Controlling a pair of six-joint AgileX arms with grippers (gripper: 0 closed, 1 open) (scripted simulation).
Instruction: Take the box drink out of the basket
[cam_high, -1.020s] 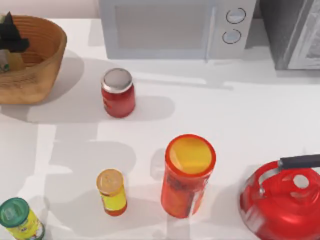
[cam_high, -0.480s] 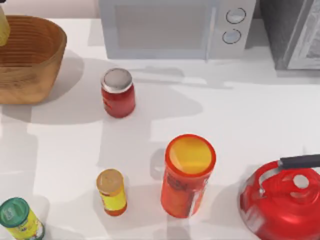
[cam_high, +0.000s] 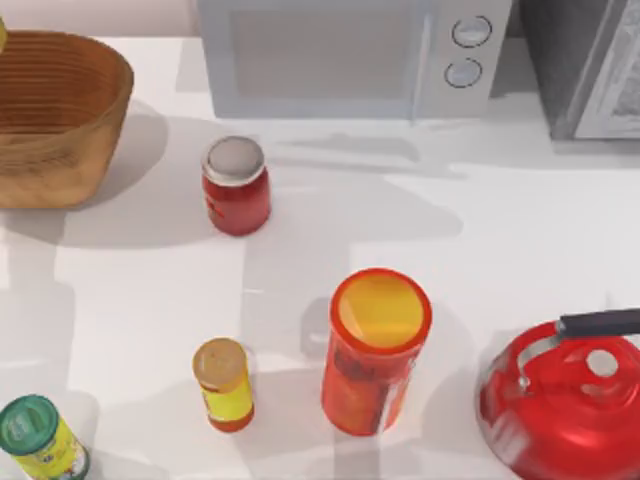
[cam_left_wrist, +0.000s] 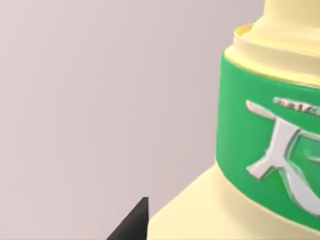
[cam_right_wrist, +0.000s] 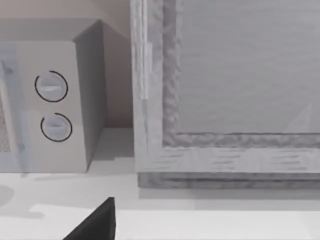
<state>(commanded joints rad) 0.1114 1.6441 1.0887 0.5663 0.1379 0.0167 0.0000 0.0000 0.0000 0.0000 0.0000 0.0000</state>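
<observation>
The left gripper is represented in the left wrist view by one dark fingertip (cam_left_wrist: 134, 224) beside the box drink (cam_left_wrist: 265, 150). The drink sits close against the camera, its green band and pale-yellow shoulder facing the lens, with blank wall behind it. Whether the fingers are clamped on the drink cannot be told. In the top view, a sliver of pale yellow (cam_high: 2, 30) shows at the left edge, above the far rim of the basket (cam_high: 95, 120); the ribbed basket interior is visible at the table's far left corner. The right gripper shows as one dark fingertip (cam_right_wrist: 95, 222) in the right wrist view, aimed over the white table (cam_right_wrist: 210, 220) toward the microwave (cam_right_wrist: 55, 100) and a grey cabinet (cam_right_wrist: 225, 90); its opening cannot be told. On the table, a red jar (cam_high: 236, 185) stands near the basket. Nearer the front edge stand a small yellow jar (cam_high: 223, 384), a tall orange can (cam_high: 375, 350), a green-lidded can (cam_high: 40, 438) at the front left corner, and a red kettle (cam_high: 565, 405) at the front right.
</observation>
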